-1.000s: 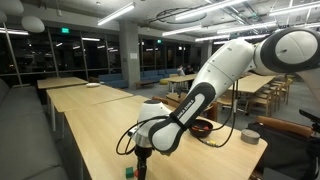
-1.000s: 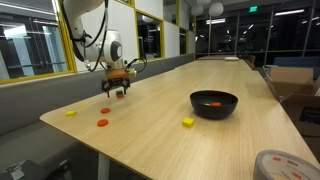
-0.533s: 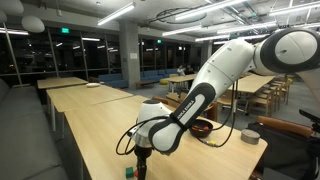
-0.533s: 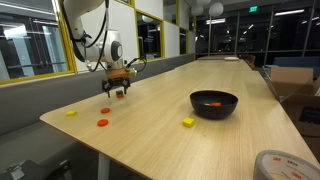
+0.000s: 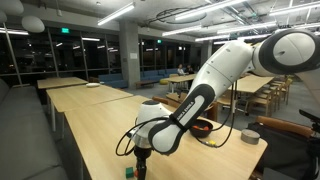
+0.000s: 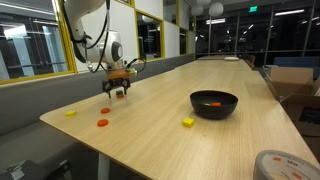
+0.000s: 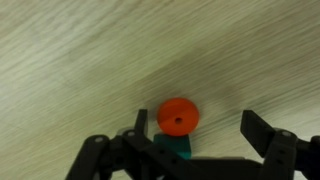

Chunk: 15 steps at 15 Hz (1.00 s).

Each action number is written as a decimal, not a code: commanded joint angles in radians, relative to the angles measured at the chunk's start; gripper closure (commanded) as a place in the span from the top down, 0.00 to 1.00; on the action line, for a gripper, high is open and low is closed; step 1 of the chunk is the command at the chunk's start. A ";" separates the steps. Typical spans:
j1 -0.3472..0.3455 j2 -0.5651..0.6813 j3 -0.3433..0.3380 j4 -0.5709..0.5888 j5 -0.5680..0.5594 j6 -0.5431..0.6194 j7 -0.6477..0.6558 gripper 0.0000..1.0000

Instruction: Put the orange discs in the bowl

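In the wrist view an orange disc (image 7: 178, 116) with a small centre hole lies flat on the wooden table. It sits between the open jaws of my gripper (image 7: 198, 128), close to the left finger (image 7: 142, 125). A small green cube (image 7: 176, 147) touches its near side. In an exterior view my gripper (image 6: 119, 92) hangs low over the table's far left part. Two orange discs (image 6: 106, 110) (image 6: 102, 123) lie just in front of it. The black bowl (image 6: 214, 104) stands well to the right with an orange piece (image 6: 213, 103) inside. My gripper (image 5: 142, 168) and the green cube (image 5: 128, 171) also show in an exterior view.
A yellow piece (image 6: 70, 113) lies near the table's left edge and another yellow piece (image 6: 188, 122) in front of the bowl. A tape roll (image 6: 283, 165) sits at the bottom right. The long wooden table (image 6: 160, 140) runs back past the bowl.
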State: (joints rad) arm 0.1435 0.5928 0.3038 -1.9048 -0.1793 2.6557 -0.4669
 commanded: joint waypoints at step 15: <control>-0.011 -0.068 -0.106 0.039 -0.045 -0.048 0.018 0.21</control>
State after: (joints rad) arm 0.1550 0.5791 0.2261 -1.8650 -0.2156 2.6479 -0.4654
